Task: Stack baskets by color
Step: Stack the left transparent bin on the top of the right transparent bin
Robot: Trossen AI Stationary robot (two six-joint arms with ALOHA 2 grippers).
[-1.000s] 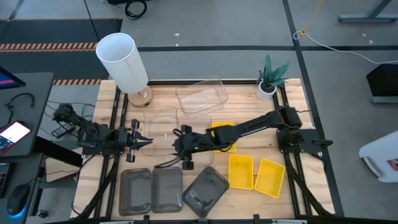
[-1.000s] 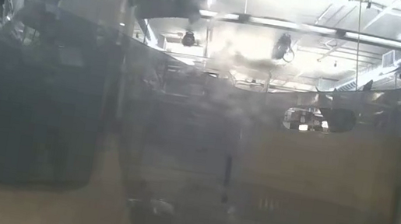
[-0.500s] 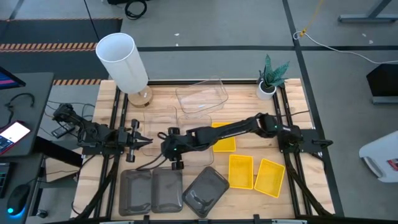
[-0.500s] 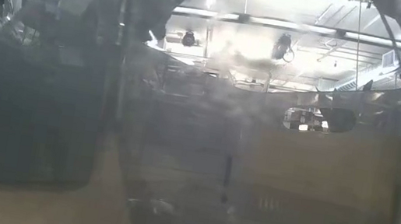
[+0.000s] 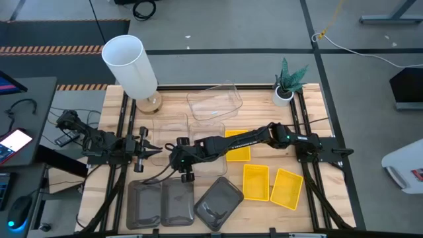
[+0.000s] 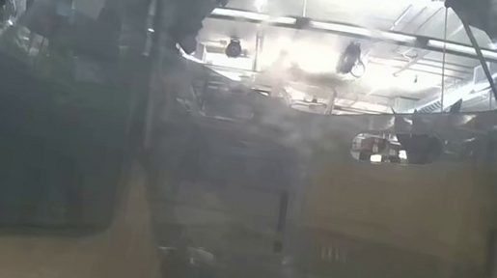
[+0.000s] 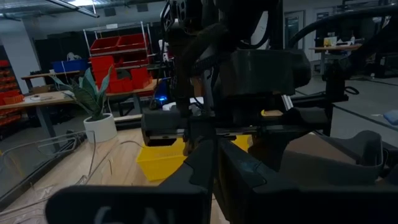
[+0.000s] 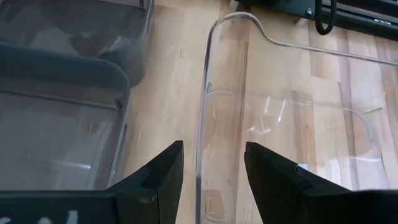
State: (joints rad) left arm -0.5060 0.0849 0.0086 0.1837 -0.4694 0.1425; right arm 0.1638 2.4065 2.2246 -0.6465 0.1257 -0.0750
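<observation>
The right gripper (image 8: 208, 180), open, straddles a clear basket (image 8: 298, 130) rim; closing off-centre could tip it.

Even overhead light from above, one view fogged by plastic, one view dim

The high view is bright and sharp, with soft short shadows beside the white lamp (image 5: 131, 65) and under the arms on the tabletop (image 5: 261, 109). The low view is hazy: it looks through smoky basket walls (image 6: 56, 122) close to the lens, with ceiling lights glaring at the top. The left wrist view is dark, near parts blurred, the room behind lit. The right wrist view is bright, with glints on the clear basket rim (image 8: 208, 106).
</observation>
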